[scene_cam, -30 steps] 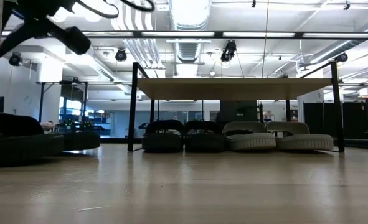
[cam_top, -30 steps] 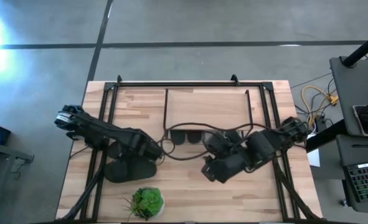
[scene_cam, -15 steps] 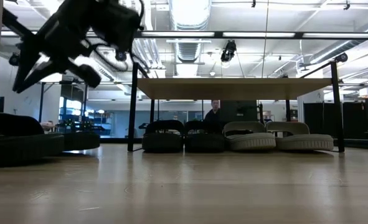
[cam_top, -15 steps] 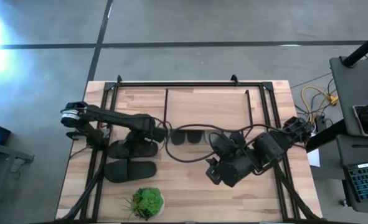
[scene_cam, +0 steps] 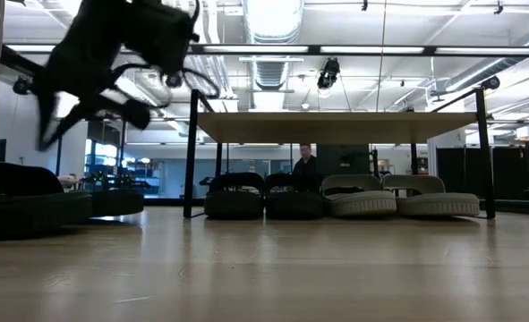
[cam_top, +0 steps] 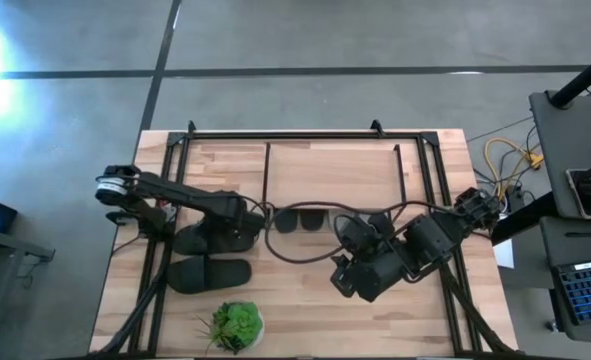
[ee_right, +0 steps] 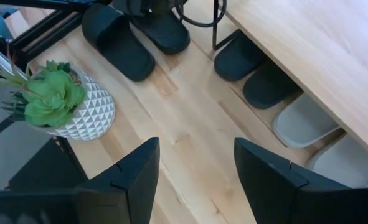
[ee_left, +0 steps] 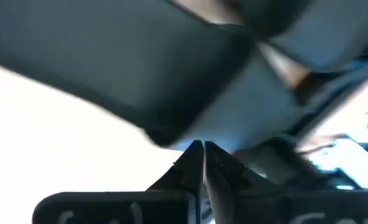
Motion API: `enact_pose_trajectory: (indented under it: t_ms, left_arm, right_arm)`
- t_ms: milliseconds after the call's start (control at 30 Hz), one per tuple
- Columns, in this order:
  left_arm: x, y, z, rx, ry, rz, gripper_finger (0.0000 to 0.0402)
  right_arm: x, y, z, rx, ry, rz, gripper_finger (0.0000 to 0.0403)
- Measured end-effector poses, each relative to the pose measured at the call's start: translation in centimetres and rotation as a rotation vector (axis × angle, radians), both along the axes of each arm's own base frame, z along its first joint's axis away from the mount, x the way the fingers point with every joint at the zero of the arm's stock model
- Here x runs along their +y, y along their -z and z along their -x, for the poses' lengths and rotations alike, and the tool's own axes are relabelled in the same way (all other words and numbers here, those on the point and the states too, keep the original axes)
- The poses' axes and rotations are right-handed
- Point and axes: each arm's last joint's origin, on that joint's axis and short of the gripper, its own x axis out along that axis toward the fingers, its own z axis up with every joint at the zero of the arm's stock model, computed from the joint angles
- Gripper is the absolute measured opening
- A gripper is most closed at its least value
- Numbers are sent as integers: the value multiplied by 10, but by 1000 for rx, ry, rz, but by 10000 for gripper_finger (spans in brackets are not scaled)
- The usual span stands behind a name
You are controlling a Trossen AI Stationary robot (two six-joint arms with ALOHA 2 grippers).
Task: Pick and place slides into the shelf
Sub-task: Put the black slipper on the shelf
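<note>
two black slides (ee_right: 137,28) lie on the tabletop near its left edge, outside the shelf (cam_top: 330,170). under it we count four: charcoal pair (scene_cam: 264,199), light grey pair (scene_cam: 398,199). so two pairs done, one left, we judge. left gripper (ee_left: 202,163) over the farther black slide, fingers closed, apparently empty. right gripper (ee_right: 196,165) open, empty, over the middle of the table.

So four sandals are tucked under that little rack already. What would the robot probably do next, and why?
Likely the left gripper, fingers together in its wrist view, opens and lowers onto the farther black slide. Both black slides, that one and the other, lie on the table left of the shelf, while the charcoal pair and grey pair already sit under it. The right gripper waits open.
</note>
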Motion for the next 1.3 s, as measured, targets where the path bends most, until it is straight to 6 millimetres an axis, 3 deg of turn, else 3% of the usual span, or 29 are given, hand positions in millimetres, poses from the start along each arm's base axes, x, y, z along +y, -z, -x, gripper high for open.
enact_pose_trajectory:
  t_ms: [133,267,567,667,1300]
  left_arm:
    - [-5,-2,-13,-98,52,75,0]
    - [-14,-2,-13,-100,62,66,9]
    - [-23,-7,-6,-112,-8,-61,126]
    - [-26,-6,-4,-80,-6,-29,143]
    - [-36,15,10,18,45,9,106]
  right_arm:
    - [1,4,-1,18,-2,5,199]
    - [3,11,-2,53,3,-31,199]
    - [6,25,-4,106,16,-21,198]
    - [7,28,-4,127,10,-30,198]
    - [8,30,-4,138,37,-74,198]
